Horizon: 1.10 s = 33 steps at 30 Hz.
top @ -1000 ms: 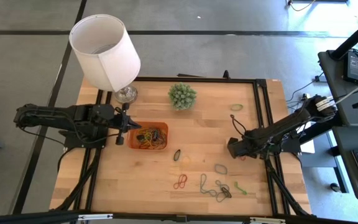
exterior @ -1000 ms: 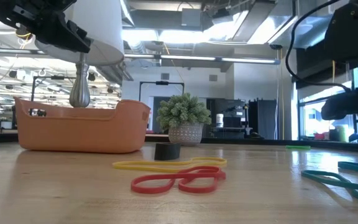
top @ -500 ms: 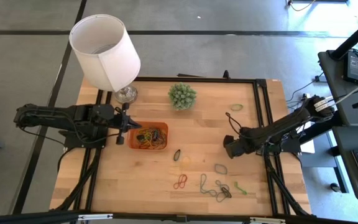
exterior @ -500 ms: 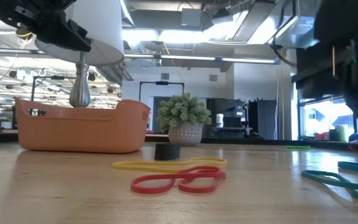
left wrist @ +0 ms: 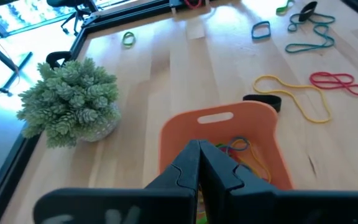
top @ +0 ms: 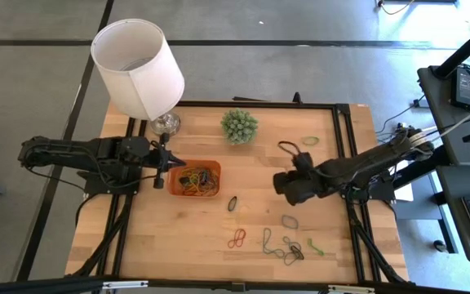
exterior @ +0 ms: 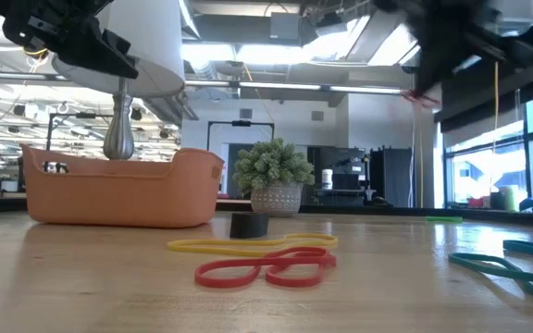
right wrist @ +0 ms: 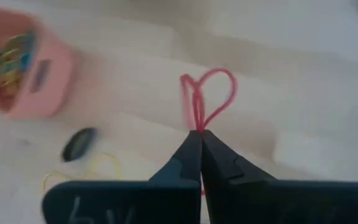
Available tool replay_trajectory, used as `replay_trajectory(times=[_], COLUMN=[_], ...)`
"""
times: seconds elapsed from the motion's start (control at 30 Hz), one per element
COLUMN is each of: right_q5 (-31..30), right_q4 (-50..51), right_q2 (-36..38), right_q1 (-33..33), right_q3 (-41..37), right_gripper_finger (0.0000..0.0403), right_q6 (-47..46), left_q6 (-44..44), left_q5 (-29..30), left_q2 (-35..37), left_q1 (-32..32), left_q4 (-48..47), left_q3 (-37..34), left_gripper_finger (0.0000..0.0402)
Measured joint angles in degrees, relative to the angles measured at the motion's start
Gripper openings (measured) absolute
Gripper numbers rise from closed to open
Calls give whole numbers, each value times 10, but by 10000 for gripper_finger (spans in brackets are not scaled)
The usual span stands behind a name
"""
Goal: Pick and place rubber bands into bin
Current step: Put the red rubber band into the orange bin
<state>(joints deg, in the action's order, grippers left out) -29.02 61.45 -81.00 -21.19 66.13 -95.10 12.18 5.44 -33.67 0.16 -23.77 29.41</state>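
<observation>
The orange bin point(top: 195, 180) sits left of the table's middle with several rubber bands in it. My left gripper point(top: 172, 167) hangs shut over the bin's left end point(left wrist: 185, 134), holding nothing. My right gripper point(top: 279, 184) is in the air right of the bin, shut on a red rubber band point(right wrist: 207, 96); it shows blurred at the top of the low view. Loose bands lie flat on the wood: a black one point(top: 232, 203), a red one point(top: 236, 238), a teal one point(top: 290, 220) and a tangle point(top: 284, 247). My right gripper pinches the red band between its two fingertips at one end of the loop point(right wrist: 197, 126). The rest of the loop stands out ahead of the fingers, folded narrow near them and rounded at the far end. The band point(exterior: 419, 95) is lifted clear of the table.
A white-shaded lamp point(top: 138, 67) stands at the far left, its base point(top: 166, 122) just behind the bin. A small potted plant point(top: 239, 126) is at the far middle. One green band point(top: 310, 140) lies far right. Black frame rails run along the table's edges.
My right gripper has gone from near the table's right side toward the bin, and has risen from table height to well above it. The red band has come up with it, clear of the wood. The left arm has kept still.
</observation>
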Motion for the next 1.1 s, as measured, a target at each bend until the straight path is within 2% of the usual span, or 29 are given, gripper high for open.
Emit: replay_trajectory(times=[0.17,0.33,0.43,0.53,0.7,0.8,0.97,1.1], right_q5=[-16,-11,21,87,191,231,236,235], right_q4=[-34,-135,-200,-254,-258,-238,-170,-126], right_q2=[-82,-179,-239,-304,-415,-476,-555,-590], right_q1=[42,89,118,145,176,184,196,203], right_q3=[122,240,302,360,461,509,574,606], right_gripper_finger=[0,0,0,0,0,0,0,0], right_q6=[223,451,570,654,720,735,731,714], left_q6=[2,6,6,6,5,-6,-10,-11], left_q5=[7,11,11,11,10,10,4,3], left_q2=[0,0,0,0,0,0,0,0], left_q1=[0,0,0,0,0,0,0,0], left_q4=[0,0,0,0,-1,-1,-2,-3], left_q3=[0,0,0,0,0,0,0,0], left_gripper_finger=[1,2,1,3,1,2,1,3])
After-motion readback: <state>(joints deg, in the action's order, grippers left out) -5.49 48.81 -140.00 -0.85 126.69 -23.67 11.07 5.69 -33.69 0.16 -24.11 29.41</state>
